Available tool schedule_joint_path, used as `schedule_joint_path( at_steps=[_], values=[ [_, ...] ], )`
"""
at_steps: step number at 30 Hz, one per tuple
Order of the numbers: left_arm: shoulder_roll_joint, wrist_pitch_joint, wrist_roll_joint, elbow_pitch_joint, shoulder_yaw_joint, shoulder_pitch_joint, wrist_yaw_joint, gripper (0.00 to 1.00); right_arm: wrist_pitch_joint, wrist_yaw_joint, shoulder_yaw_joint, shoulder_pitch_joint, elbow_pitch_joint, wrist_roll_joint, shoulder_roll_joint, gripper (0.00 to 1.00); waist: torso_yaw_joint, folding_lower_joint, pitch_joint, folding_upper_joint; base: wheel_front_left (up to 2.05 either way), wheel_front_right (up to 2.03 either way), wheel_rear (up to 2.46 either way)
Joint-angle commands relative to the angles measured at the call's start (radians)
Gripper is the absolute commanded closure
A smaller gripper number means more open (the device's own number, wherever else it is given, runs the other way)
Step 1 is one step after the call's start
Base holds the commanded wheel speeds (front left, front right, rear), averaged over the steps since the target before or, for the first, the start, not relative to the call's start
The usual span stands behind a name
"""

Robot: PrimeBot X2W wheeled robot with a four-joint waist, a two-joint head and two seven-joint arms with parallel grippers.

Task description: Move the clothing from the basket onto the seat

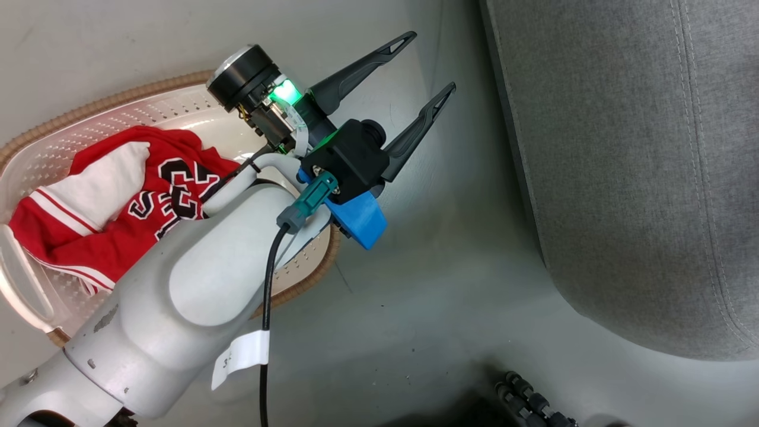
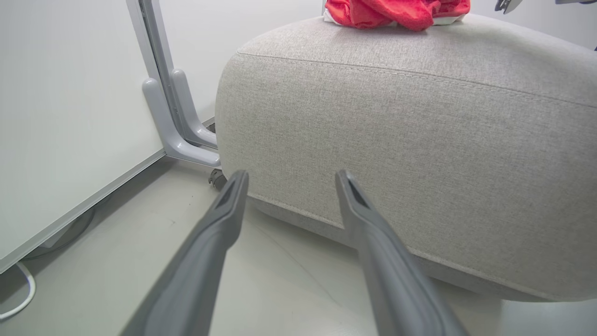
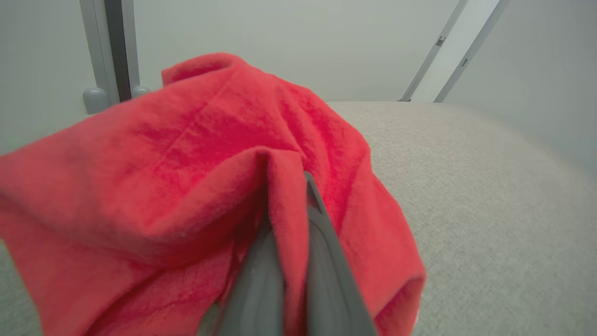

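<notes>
The grey seat [image 1: 640,178] is sitting on our right with the plain red garment [image 3: 186,163] resting on its top. The basket [image 1: 35,160] is standing on the floor [image 1: 450,284] to our left, holding the jersey [image 1: 148,196]. We are holding our left tool [image 1: 430,61] spread wide and empty between basket and seat, while our right tool [image 3: 287,196] is pinching a fold of the plain red garment, jaws closed.
</notes>
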Motion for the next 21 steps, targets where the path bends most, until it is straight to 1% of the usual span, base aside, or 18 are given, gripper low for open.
schedule_joint_path(
  at_steps=[1,2,3,8,14,16,21],
  values=[
    [0.002,-0.008,-0.001,0.000,0.003,-0.012,0.006,0.00,-0.003,0.000,-0.002,0.017,-0.007,0.003,0.002,0.63,0.002,-0.0001,-0.006,0.0000,0.00,0.00,0.00],
    [0.000,-0.009,-0.003,0.001,0.002,-0.009,0.008,0.00,-0.003,0.000,-0.003,0.024,-0.015,0.004,0.004,0.44,0.003,-0.0001,-0.011,0.0000,0.00,0.00,0.00],
    [-0.003,-0.011,-0.006,0.003,0.002,-0.006,0.009,0.00,-0.003,0.000,-0.001,0.034,-0.022,0.001,0.007,0.00,0.004,-0.0001,-0.019,0.0000,0.00,0.00,0.00],
    [-0.021,-0.029,-0.020,0.021,0.004,0.019,0.017,0.00,-0.003,0.000,0.019,0.113,-0.091,-0.021,0.019,0.00,0.008,-0.0001,-0.083,0.0000,0.00,0.00,0.00],
    [-0.058,-0.042,-0.047,0.050,0.023,0.065,0.030,0.00,-0.003,0.000,0.055,0.242,-0.189,-0.031,0.040,0.00,0.026,-0.0001,-0.198,0.0000,0.00,0.00,0.00],
    [-0.071,-0.043,-0.056,0.047,0.041,0.082,0.035,0.00,-0.003,0.000,0.054,0.279,-0.230,-0.035,0.048,0.00,0.037,-0.0001,-0.236,0.0000,0.00,0.00,0.00],
    [-0.092,-0.043,-0.069,0.022,0.103,0.143,0.045,0.00,-0.003,0.000,0.106,0.359,-0.326,-0.048,0.075,0.00,0.074,-0.0001,-0.324,0.0000,0.00,0.00,0.00]
  ],
)
